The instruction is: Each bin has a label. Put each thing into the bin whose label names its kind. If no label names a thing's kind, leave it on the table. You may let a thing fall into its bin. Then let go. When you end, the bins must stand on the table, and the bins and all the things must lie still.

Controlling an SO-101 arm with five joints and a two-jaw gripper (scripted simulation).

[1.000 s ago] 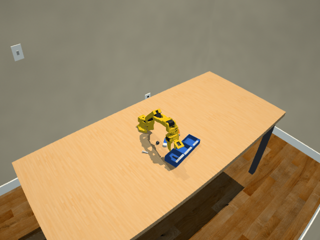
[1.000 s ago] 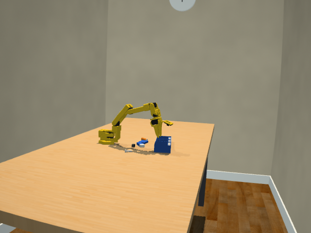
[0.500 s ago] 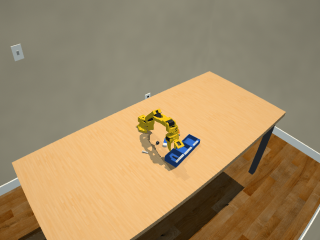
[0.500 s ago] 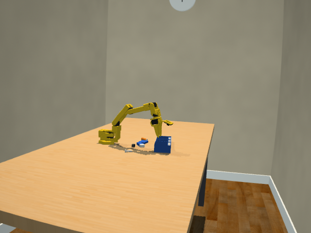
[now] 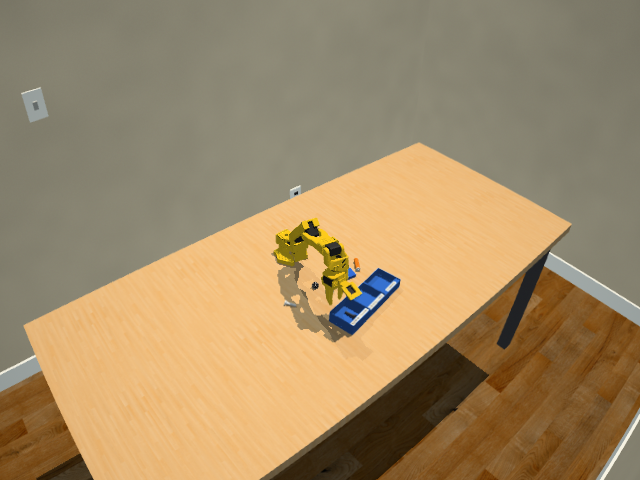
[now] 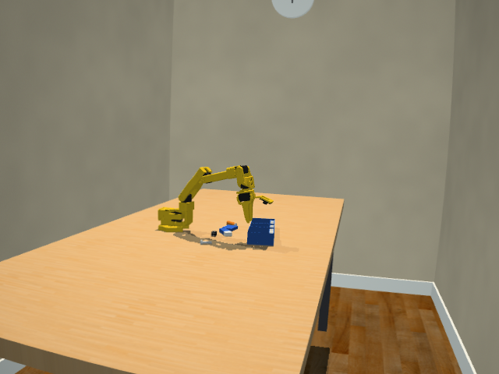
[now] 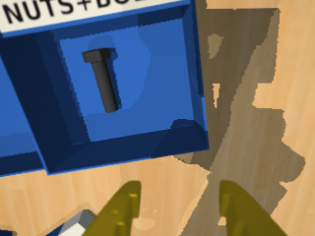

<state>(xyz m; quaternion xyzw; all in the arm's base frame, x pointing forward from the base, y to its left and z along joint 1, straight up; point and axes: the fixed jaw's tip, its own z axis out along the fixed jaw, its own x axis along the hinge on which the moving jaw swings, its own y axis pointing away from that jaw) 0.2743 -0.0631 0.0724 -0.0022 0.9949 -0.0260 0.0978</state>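
Note:
Three joined blue bins (image 5: pixel 364 299) stand on the table; they also show in the exterior view (image 6: pixel 260 231). In the wrist view the end bin (image 7: pixel 128 93) carries the label NUTS+BOLTS (image 7: pixel 69 11) and holds a dark bolt (image 7: pixel 103 81) lying flat. My gripper (image 7: pixel 174 208) hangs just outside this bin's near wall, over bare table, its fingers slightly apart with nothing between them. It also shows in the top and exterior views (image 5: pixel 330 295) (image 6: pixel 247 217). A black nut (image 5: pixel 314 285), a grey screw (image 5: pixel 290 304), an orange cylinder (image 5: pixel 356 264) and a blue-and-white block (image 6: pixel 228 230) lie on the table.
The arm's base (image 5: pixel 289 248) stands behind the loose things. The blue-and-white block's corner shows at the wrist view's bottom left (image 7: pixel 79 226). The table's front edge runs well past the bins.

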